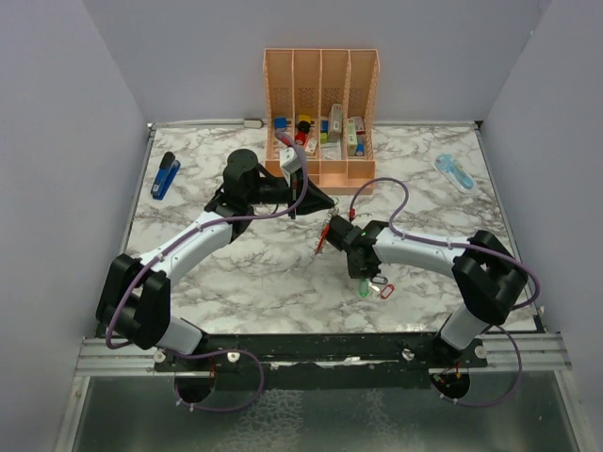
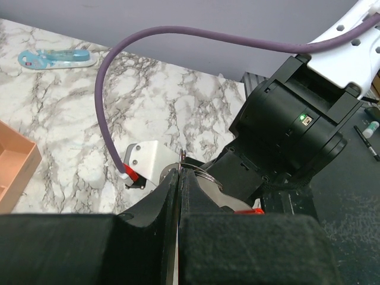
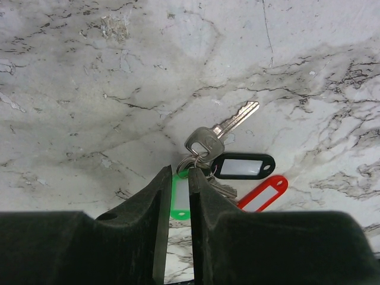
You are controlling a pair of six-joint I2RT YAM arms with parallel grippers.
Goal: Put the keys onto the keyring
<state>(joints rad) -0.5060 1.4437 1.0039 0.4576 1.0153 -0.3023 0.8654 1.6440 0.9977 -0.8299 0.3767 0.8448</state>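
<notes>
- Reaching with the right gripper (image 3: 180,173), still part open at the small wire loop of the keys (image 3: 208,142), as far as could be judged from the right wrist view.
- Found that bunch down by the marble table (image 1: 236,273), toward the near edge and right of centre, beneath the right forearm. Not yet lifted.
- Showed one silver key (image 3: 237,116) pointing away beyond the fingertips, with a black tag (image 3: 243,167), a red tag (image 3: 264,195) and a green tag (image 3: 178,202) close beside it.
- Aimed the hold at the loop and not at a tag, probably to let keys and tags dangle clear and leave the loop free to present.
- Saw the left gripper (image 2: 180,171) clenched on a thin metal edge — apparently the grey side of the keyring (image 1: 321,241), though hard to confirm from the left wrist view.
- Placed that red clip hanging at mid-table between the two arms, just left of the right wrist and apart from the keys.
- Held off the table, likely to keep its opening reachable.
- Judged the threading not yet begun — called for raising the bunch to the clip first.
</notes>
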